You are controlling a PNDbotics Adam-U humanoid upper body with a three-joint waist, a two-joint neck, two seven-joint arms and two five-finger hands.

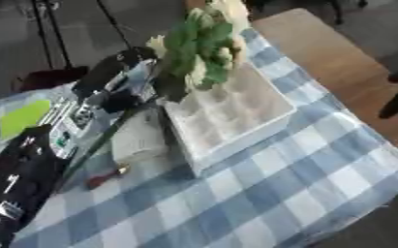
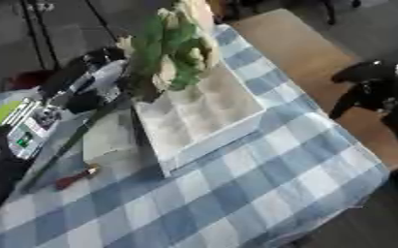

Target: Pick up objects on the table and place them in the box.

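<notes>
My left hand (image 1: 121, 72) fingers open beside flower stem (image 1: 100, 140), blooms (image 1: 204, 46) over white box (image 1: 236, 111); right hand (image 2: 367, 85) idle, fingers unclear.

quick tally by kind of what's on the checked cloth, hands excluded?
Box, white with compartments: 1
Bunch of flowers, green leaves and pale blooms, beside the left hand: 1
Small red thing, too small to identify: 1
Flat lime-green thing: 1
Small white block, beside the box: 1
Total: 5
</notes>
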